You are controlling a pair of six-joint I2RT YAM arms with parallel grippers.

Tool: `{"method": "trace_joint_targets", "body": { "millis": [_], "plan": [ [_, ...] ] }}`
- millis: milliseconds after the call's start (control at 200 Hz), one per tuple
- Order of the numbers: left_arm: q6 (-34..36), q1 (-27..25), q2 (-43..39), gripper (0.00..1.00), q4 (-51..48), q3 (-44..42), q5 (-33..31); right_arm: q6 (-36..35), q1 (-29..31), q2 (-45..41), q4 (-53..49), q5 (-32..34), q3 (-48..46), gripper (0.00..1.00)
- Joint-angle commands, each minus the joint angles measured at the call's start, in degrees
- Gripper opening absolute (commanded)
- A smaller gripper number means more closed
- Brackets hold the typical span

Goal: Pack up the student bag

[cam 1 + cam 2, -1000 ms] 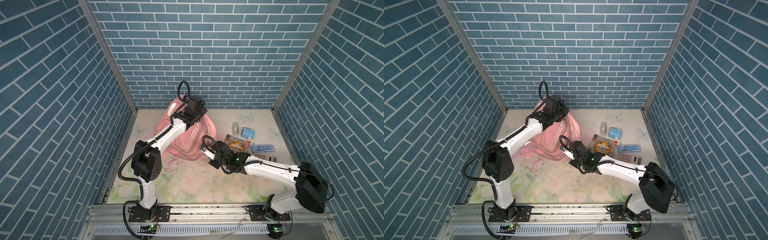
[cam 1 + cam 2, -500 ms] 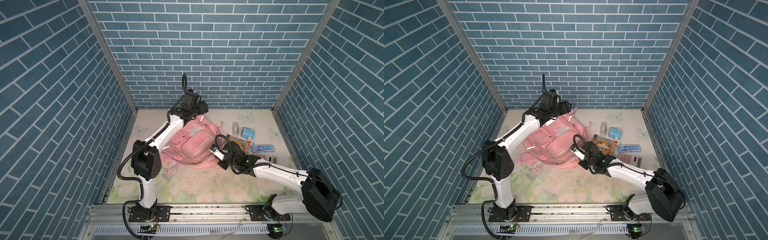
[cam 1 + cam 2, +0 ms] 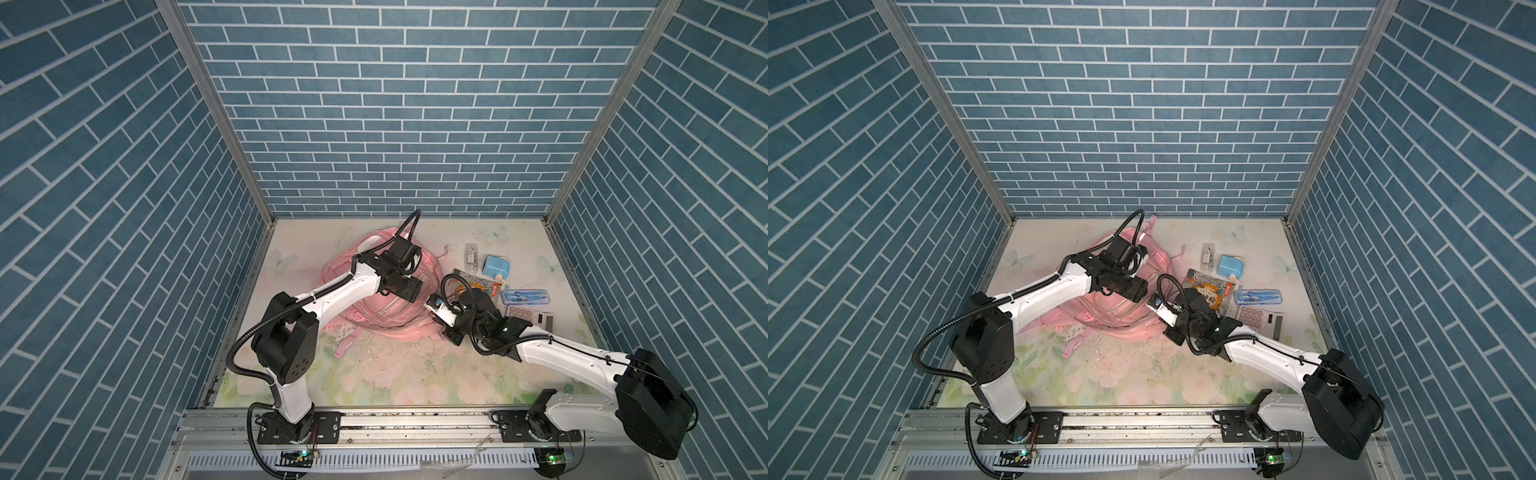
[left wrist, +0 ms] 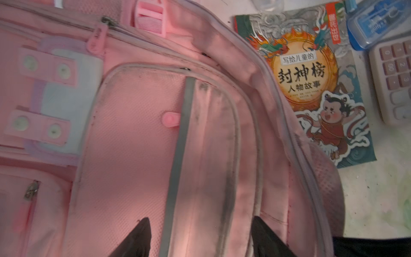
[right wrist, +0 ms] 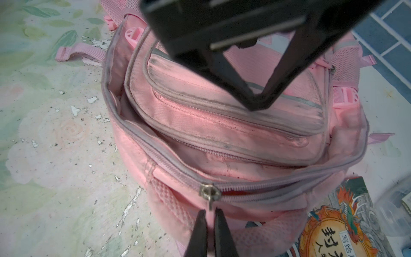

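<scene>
Floral table between blue brick walls — the left gripper hangs spread wide above the student bag, which lies front-up beneath it with its main zip gaping — and the right gripper, beside the bag's top, pinches the zipper pull.

Blue brick-pattern walls on 3 sides, white grout lines; grey metal posts at the back corners. Desk w/ pale floral print, pink & green, flaked spots mid-surface. Alu rail along front edge. Light soft, even.
</scene>
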Motion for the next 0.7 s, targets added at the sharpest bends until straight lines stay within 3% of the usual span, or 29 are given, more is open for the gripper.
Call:
{"method": "trace_joint_targets", "body": {
  "millis": [0,235,565,695],
  "plan": [
    [2.63,-0.72,0.63,0.72,-1.89,-0.68,-0.89,1.20,-0.20,-2.46,2.72,-0.96,-0.31,0.00],
    [-0.34,-1.28,4.66,0.72,-2.23,0.31,-7.73,1.66,-0.20,-4.55,2.95,-0.87,-0.85,0.00],
    [-2.68,-4.15,7.44,0.71,-0.48,0.01,-6.26,2.51,-0.20,-3.06,1.83,-0.04,-0.33,0.00],
    [-4.98,-4.12,7.50,0.70,-0.74,0.10,-10.45,2.50,-0.20,-3.08,1.85,-0.09,-0.51,0.00]
  ]
}}
